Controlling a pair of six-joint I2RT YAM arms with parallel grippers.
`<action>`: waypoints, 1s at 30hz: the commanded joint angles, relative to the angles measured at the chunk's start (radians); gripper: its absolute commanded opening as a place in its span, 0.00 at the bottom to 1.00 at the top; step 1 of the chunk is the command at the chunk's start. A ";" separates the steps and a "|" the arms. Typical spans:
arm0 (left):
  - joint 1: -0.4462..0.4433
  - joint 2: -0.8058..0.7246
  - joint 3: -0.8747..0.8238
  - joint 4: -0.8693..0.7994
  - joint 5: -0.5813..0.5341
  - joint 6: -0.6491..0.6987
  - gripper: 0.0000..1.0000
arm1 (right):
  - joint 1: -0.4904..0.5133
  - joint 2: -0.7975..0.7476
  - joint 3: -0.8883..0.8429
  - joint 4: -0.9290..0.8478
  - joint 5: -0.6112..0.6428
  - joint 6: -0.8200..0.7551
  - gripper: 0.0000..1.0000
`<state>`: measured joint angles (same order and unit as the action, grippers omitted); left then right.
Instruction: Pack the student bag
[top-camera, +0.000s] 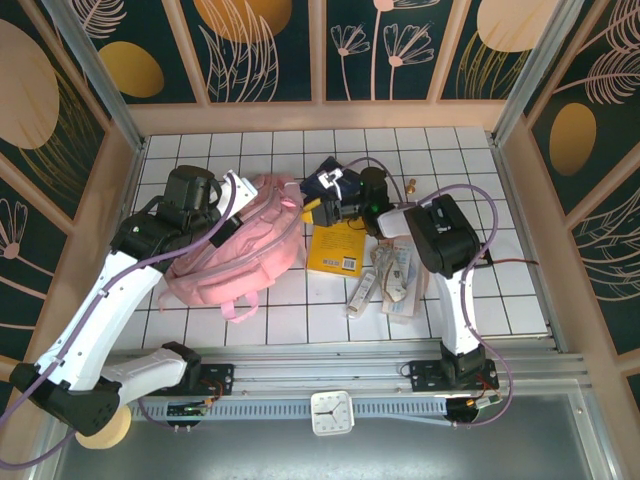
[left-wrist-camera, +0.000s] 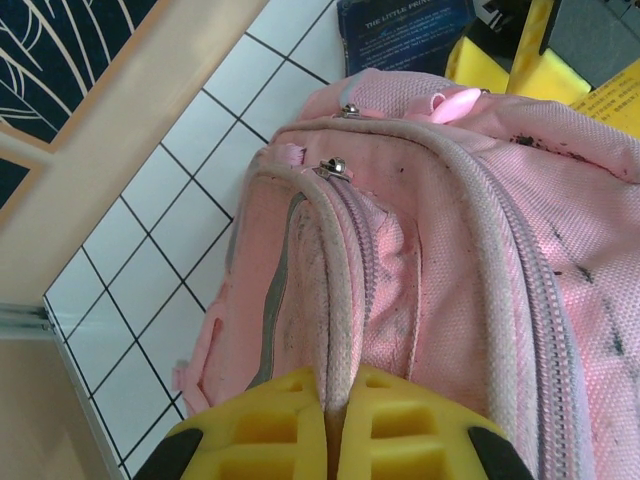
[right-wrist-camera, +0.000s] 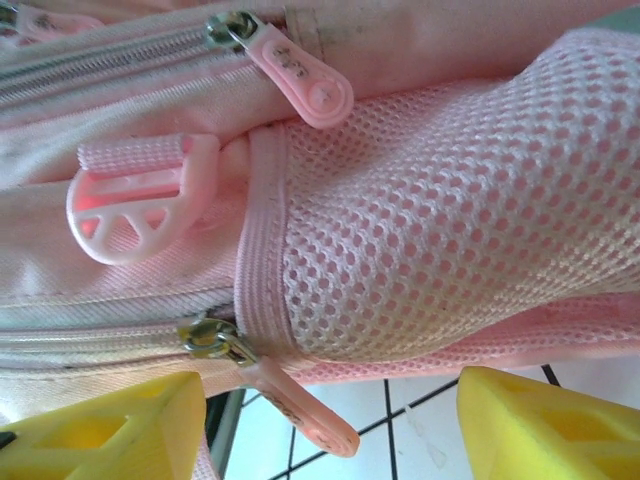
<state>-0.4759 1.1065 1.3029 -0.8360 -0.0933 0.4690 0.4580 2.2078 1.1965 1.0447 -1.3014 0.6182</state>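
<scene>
student bag (top-camera: 240, 248): is showing soft pink, with dark smudges on the fabric
mesh pocket (right-wrist-camera: 430, 200): is showing paler pink netting on the student bag
zip pulls (right-wrist-camera: 300, 75): are showing pink on silvery sliders
counter (top-camera: 260, 150): is showing white tiles with a dark grid
yellow book (top-camera: 335, 250): is showing bright yellow, just right of the student bag
navy book (left-wrist-camera: 405, 30): is showing dark blue with pale lettering
left pincer (left-wrist-camera: 335, 425): is showing yellow fingers
right pincer (right-wrist-camera: 330, 430): is showing yellow fingers
walls (top-camera: 260, 50): are showing dark teal with gold discs and pale plant outlines

The left arm (top-camera: 95, 310) and right arm (top-camera: 460, 305) each consist of white tubular links and black joint housings. A lavender cable (top-camera: 150, 262) runs externally along each arm. The left claw (left-wrist-camera: 335, 410) and right claw (right-wrist-camera: 330, 425) each carry yellow moulded fingers with recessed pockets. Each base mount (top-camera: 440, 375) is black.
</scene>
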 joint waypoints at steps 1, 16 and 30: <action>0.006 -0.028 0.055 0.082 -0.005 -0.005 0.00 | -0.008 0.055 -0.017 0.401 -0.022 0.278 0.64; 0.005 -0.036 0.047 0.078 -0.008 -0.033 0.00 | -0.020 0.093 -0.007 0.590 -0.057 0.474 0.20; 0.006 -0.056 0.042 0.063 -0.022 -0.037 0.00 | 0.005 0.121 0.016 0.561 -0.055 0.466 0.69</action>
<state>-0.4759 1.0935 1.3029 -0.8433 -0.0944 0.4408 0.4522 2.3070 1.1904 1.5673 -1.3373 1.0832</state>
